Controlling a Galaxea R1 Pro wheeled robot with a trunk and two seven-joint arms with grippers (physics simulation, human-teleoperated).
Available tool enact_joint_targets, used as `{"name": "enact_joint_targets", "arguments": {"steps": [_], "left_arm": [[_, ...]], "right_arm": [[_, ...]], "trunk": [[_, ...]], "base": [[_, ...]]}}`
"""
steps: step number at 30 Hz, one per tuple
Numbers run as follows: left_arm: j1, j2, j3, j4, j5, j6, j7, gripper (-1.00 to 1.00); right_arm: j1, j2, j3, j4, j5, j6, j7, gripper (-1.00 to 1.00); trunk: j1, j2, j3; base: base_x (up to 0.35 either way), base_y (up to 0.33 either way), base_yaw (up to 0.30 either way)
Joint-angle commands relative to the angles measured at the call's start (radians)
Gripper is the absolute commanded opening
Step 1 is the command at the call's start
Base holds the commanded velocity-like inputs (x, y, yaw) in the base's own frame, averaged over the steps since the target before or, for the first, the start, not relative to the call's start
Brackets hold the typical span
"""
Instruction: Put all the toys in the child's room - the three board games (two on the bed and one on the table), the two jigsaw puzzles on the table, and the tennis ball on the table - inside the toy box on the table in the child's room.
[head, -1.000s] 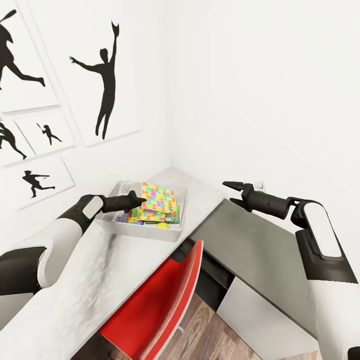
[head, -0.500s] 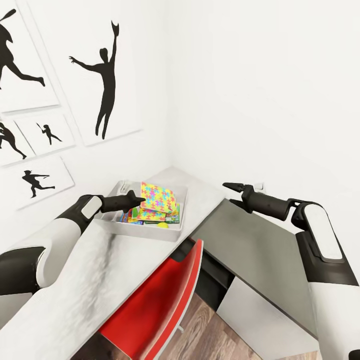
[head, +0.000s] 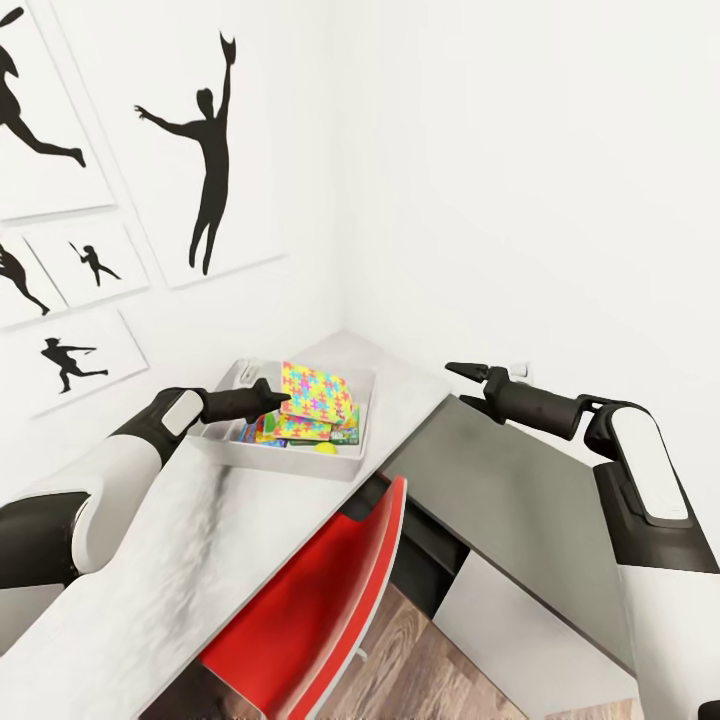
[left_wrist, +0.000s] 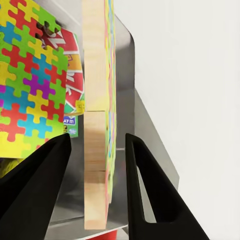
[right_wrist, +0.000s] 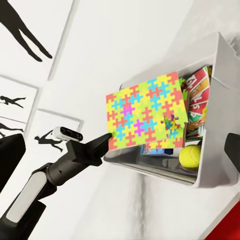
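Note:
The grey toy box (head: 232, 446) sits on the pale table (head: 180, 560) near the corner. A jigsaw puzzle (head: 318, 393) stands tilted on edge in it. My left gripper (head: 284, 401) is open, its fingers (left_wrist: 47, 165) on either side of the puzzle's wooden edge (left_wrist: 95, 150) with a small gap on each side. A second jigsaw puzzle (left_wrist: 25, 75) lies flat in the box over a printed red and green board game (right_wrist: 197, 97), and the tennis ball (right_wrist: 190, 156) rests by the front wall. My right gripper (head: 462, 384) hangs open over the dark table section, holding nothing.
A red chair (head: 310, 600) stands tucked under the table's inner corner. The dark grey table section (head: 500, 500) runs to the right with a white door below. White walls close in behind the box, and black silhouette prints (head: 205, 150) hang on the left wall.
The head view has shifted very slightly. Both arms, the upright puzzle and the box's contents stand as before.

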Motion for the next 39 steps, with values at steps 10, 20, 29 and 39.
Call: {"name": "enact_joint_targets", "arguments": {"steps": [10,20,29,39], "left_arm": [[-0.001,0.0,0.006,0.0,-0.003,0.006,-0.003,-1.0],[-0.002,0.001,0.006,0.0,-0.004,0.006,-0.002,1.0],[-0.002,0.035,0.006,0.0,-0.004,0.003,-0.002,1.0],[-0.001,0.204,0.005,-0.044,-0.002,0.013,-0.087,1.0]], "right_arm": [[-0.001,0.0,-0.001,-0.001,-0.01,0.003,-0.01,1.0],[-0.001,0.001,0.001,-0.002,-0.01,0.003,-0.01,1.0],[-0.001,0.001,0.001,-0.002,-0.01,0.003,-0.01,1.0],[-0.001,0.003,0.001,-0.002,-0.01,0.003,-0.01,1.0]], "trunk": [[0.001,-0.002,-0.003],[0.001,-0.002,-0.003],[0.001,-0.002,-0.003],[0.001,-0.002,-0.003]], "base": [[0.0,0.0,0.0],[0.0,0.0,0.0],[0.0,0.0,0.0],[0.0,0.0,0.0]]}}
